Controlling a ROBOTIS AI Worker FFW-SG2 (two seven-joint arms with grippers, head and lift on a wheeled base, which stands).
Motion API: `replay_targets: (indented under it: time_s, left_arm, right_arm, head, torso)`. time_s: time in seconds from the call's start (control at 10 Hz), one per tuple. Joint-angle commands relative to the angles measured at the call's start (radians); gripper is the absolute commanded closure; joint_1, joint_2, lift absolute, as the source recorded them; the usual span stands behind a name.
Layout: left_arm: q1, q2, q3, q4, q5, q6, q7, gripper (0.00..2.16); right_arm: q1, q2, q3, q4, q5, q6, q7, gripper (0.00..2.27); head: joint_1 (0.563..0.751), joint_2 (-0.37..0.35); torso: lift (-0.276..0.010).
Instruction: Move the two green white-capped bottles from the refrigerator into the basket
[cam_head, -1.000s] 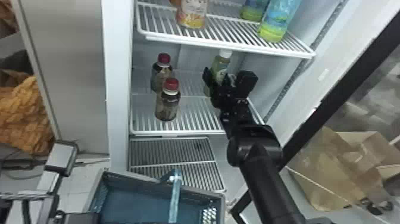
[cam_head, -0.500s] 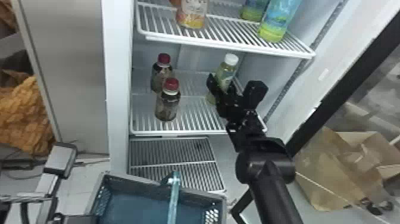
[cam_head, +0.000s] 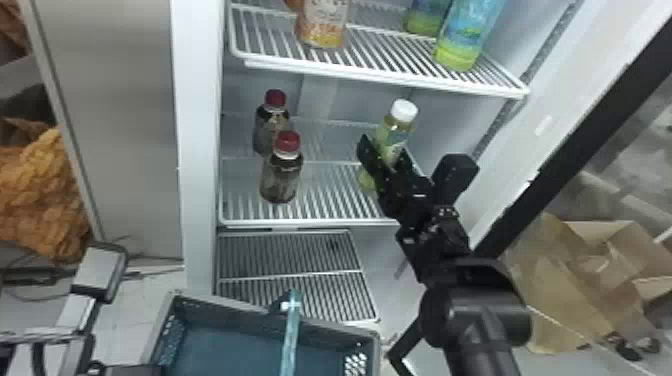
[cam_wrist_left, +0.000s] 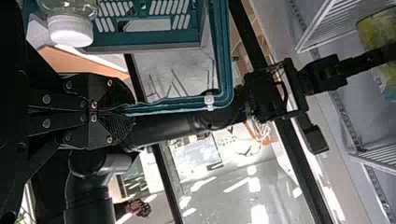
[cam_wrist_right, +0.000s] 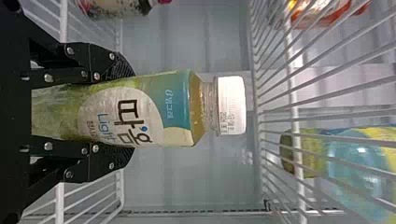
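On the refrigerator's middle shelf level, my right gripper (cam_head: 387, 152) is shut on a green white-capped bottle (cam_head: 395, 132), which leans to the right in the head view. Up close, the right wrist view has that bottle (cam_wrist_right: 140, 112) held between both fingers of the right gripper (cam_wrist_right: 123, 111), its white cap beyond them. Whether its base touches the shelf, I cannot tell. The basket (cam_head: 320, 327) is below, in front of the refrigerator. My left gripper (cam_wrist_left: 126, 111) is shut on the teal basket handle (cam_wrist_left: 173, 103). Another white-capped bottle (cam_wrist_left: 70, 28) shows against the basket (cam_wrist_left: 154, 37), partly cut off.
Two red-capped dark bottles (cam_head: 282, 175) stand left on the same shelf. The upper wire shelf (cam_head: 380, 75), with several bottles, hangs above the right gripper. The refrigerator's dark door edge (cam_head: 590, 135) is at the right, a cardboard box (cam_head: 565, 295) beyond it.
My right gripper moved right and slightly down, still closed around the bottle, which now leans right with its cap shifted that way. The basket and its handle have barely moved.
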Motion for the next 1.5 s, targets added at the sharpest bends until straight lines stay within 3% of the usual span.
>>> replay_targets:
  time_s: [0.0,1.0,1.4]
  left_arm:
    - [0.000,0.000,0.002,0.000,-0.007,0.005,0.000,1.16]
    - [0.005,-0.003,0.010,-0.007,-0.010,0.005,0.000,1.16]
    - [0.005,-0.003,0.010,-0.007,-0.020,0.005,0.000,1.16]
  right_arm:
    - [0.074,0.001,-0.015,-0.117,-0.025,0.040,0.007,0.87]
    - [0.501,0.015,-0.033,-0.671,-0.113,0.270,0.085,0.87]
    - [0.611,0.031,-0.037,-0.804,-0.191,0.440,0.134,0.87]
  head:
    - [0.695,-0.350]
    - [0.695,-0.350]
    - [0.695,-0.350]
  torso:
    - [-0.263]
    - [-0.263]
    - [-0.263]
